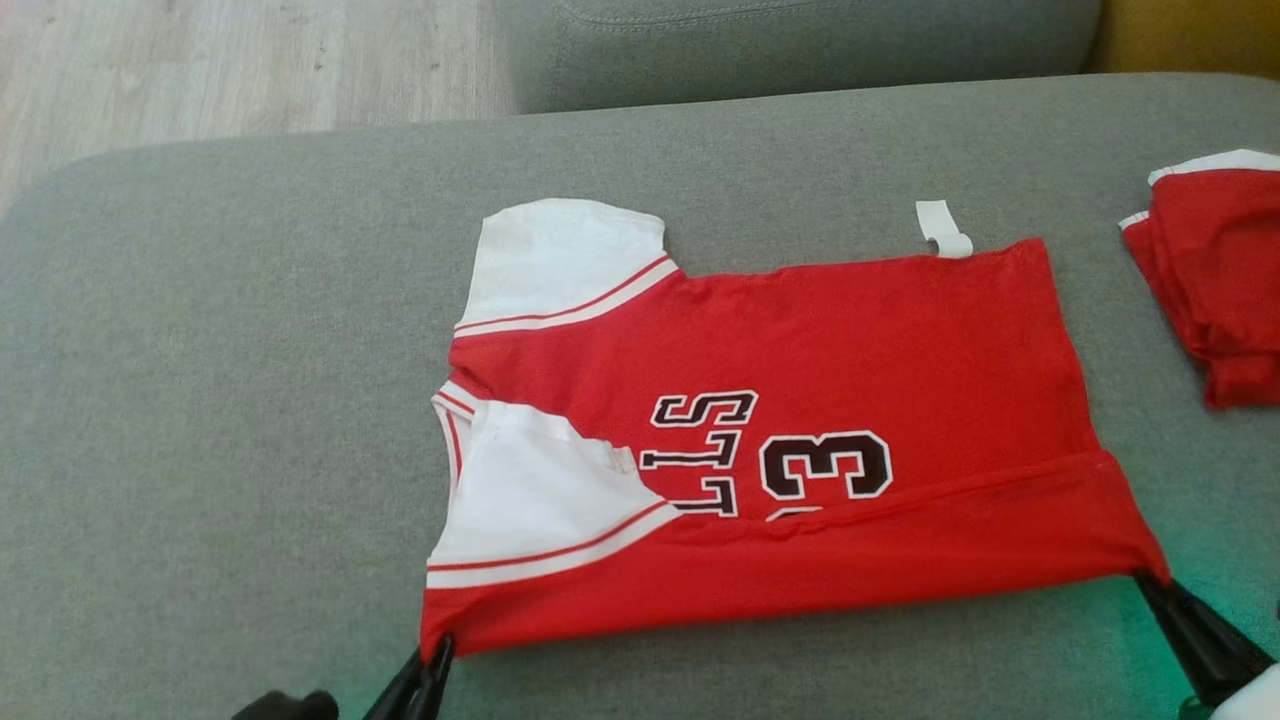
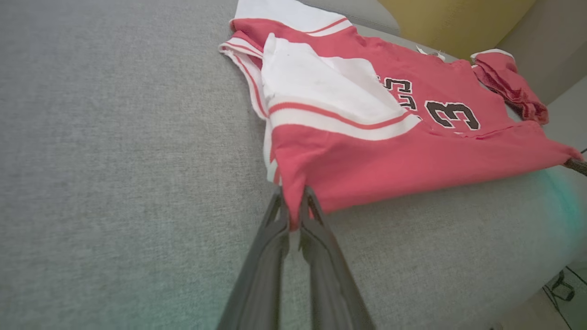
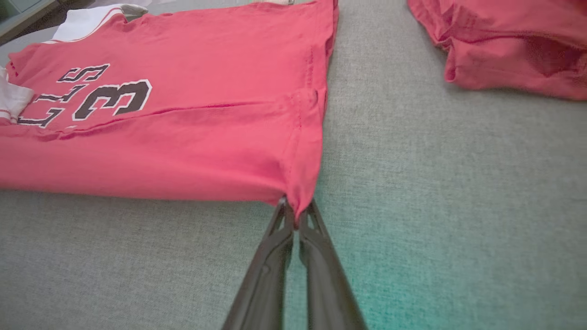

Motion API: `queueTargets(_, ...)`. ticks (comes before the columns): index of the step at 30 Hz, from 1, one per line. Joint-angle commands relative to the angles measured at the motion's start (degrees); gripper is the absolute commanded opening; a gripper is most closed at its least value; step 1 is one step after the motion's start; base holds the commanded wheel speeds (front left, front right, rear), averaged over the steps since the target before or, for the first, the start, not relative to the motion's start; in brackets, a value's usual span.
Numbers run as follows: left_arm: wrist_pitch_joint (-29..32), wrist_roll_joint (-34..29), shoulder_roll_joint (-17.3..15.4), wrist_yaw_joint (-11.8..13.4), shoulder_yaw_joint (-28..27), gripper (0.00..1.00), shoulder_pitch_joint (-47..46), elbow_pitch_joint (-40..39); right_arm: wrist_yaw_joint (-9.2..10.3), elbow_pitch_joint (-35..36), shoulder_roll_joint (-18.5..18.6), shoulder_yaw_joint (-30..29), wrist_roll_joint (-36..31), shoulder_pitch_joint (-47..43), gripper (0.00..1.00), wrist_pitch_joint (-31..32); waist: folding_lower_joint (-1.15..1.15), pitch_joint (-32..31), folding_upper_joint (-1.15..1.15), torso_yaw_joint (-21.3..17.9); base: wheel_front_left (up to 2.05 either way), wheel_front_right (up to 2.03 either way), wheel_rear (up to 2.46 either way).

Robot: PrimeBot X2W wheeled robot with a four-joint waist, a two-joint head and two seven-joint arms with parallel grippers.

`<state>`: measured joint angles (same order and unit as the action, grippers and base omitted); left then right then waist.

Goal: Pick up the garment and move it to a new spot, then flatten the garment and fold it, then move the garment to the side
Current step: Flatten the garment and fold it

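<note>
Red cotton-type jersey (image 1: 800,350) with white sleeves and a black "3" lies spread on the grey sofa cushion (image 1: 250,350), collar toward the robot's left, hem toward its right. We find it flattened and partly folded: a band of red cloth along the near side lies over the lower part of the print, and the near white sleeve (image 1: 540,490) is turned in over the chest.

The left hand (image 1: 432,660) is closed on the near shoulder-end corner, its fingers pinching a small tuck of cloth. The right hand (image 1: 1150,585) is closed likewise on the near hem corner. The near edge runs taut between them.

A second red garment (image 1: 1215,280) lies bunched just beyond the hem end, apart from the jersey.

Risks, in our judgement:
- Both grips take little cloth at the very corners, so a sharp lift could pull either free and the fold would collapse on one side.
- Unequal travel of the two hands would skew the fold line.
- The turned-in sleeve is loose and may slide out if the edge is raised steeply.
- A carry toward the right could foul the second garment.
</note>
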<state>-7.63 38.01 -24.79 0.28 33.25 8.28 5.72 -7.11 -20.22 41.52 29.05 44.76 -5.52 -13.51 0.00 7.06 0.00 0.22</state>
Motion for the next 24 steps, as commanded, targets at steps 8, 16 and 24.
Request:
queueTargets(8,1.9,1.4,-2.0,0.7,-2.0,1.0,-1.4,-1.9,-0.37,1.1,1.1,-4.1,-1.2,-1.4,1.0,-0.3,0.0,0.1,0.0,0.0,0.0,0.0,0.0)
queueTargets(16,6.9,1.8,-6.9,-1.3,-5.3,1.0,-11.4,-7.2,-0.37,5.7,0.2,-9.4,-2.8,-0.6,1.0,-0.8,0.0,2.3,0.0,-0.3,0.0,0.0,0.0)
queueTargets(24,22.8,8.6,-8.5,-6.4,-6.2,1.0,-36.0,-7.1,-0.37,10.4,-1.1,-11.6,-7.0,5.0,1.0,0.4,0.0,10.5,0.0,-2.1,0.0,0.0,0.0)
